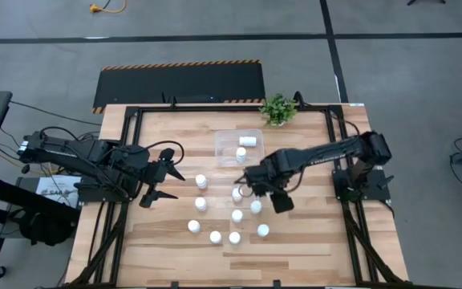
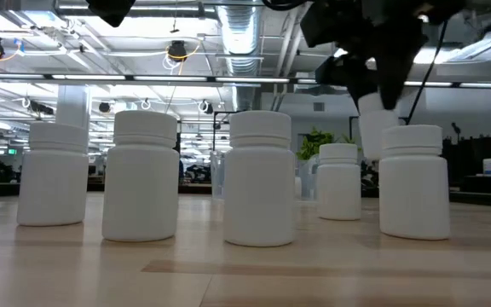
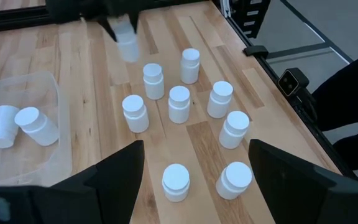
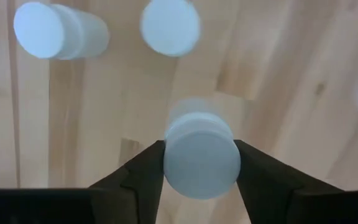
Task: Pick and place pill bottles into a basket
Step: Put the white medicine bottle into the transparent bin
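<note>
Several white pill bottles [image 1: 215, 237] stand upright on the wooden table, in a loose cluster near the table's middle and front; they also show in the left wrist view [image 3: 179, 103] and the low view [image 2: 260, 177]. The clear bin [image 1: 224, 138] sits behind the cluster with two bottles [image 1: 248, 140] in it, one lying and one standing upright. My right gripper [image 1: 239, 189] is over the cluster's far side, shut on one bottle [image 4: 201, 155]. My left gripper [image 1: 167, 178] is open and empty, left of the cluster, above the table [image 3: 196, 146]. My right gripper pinches the bottle's upper part at two opposite sides [image 4: 171, 163] between its two fingers [image 4: 143, 175]. The fingers come from above, pointing down. The bottle [image 2: 375, 126] hangs upright below the fingers, lifted clear of the table.
A small green potted plant [image 1: 277, 108] stands at the table's far edge, right of the bin. Black frame rails [image 1: 127, 160] run along the table's left and right sides. Bare wood lies between my left gripper and the cluster.
</note>
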Controlling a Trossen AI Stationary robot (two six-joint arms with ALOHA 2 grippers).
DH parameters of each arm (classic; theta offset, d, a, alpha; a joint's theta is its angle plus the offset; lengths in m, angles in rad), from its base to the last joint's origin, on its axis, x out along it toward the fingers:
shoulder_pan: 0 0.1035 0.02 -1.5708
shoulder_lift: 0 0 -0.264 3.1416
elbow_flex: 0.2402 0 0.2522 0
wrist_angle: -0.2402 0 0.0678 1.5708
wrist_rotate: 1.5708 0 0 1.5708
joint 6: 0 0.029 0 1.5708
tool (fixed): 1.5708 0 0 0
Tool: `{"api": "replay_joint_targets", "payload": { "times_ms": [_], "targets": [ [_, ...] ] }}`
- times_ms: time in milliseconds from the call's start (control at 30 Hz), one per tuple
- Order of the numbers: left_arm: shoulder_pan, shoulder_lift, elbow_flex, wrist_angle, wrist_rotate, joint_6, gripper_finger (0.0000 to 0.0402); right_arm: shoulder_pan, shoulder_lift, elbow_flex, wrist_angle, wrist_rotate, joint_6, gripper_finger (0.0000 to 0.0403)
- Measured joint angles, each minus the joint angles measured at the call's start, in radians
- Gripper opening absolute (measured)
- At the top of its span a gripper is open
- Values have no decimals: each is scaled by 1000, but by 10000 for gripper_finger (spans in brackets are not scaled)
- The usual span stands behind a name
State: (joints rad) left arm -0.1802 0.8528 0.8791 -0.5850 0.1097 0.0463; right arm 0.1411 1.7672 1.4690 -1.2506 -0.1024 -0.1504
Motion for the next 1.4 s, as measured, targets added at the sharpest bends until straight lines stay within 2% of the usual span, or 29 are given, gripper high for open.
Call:
{"api": "replay_joint_targets", "payload": {
  "times_ms": [100,233,467,600,733,967,1200,1400],
  "targets": [
    [0,0,0,0,0,0,279,-40,0,48,-35,0,-43,154],
    [0,0,0,0,0,0,279,-99,0,108,-60,5,-92,152],
    [0,0,0,0,-2,0,279,-196,0,176,-58,81,-167,182],
    [0,0,0,0,-8,0,279,-247,16,203,-57,82,-196,162],
    [0,0,0,0,-10,1,279,-289,22,212,-39,82,-227,153],
    [0,0,0,0,-19,1,279,-337,22,212,35,108,-252,184],
    [0,0,0,0,-19,1,279,-377,22,212,57,107,-277,156],
    [0,0,0,0,-20,2,279,-393,26,212,80,105,-278,169]
  ]
}}
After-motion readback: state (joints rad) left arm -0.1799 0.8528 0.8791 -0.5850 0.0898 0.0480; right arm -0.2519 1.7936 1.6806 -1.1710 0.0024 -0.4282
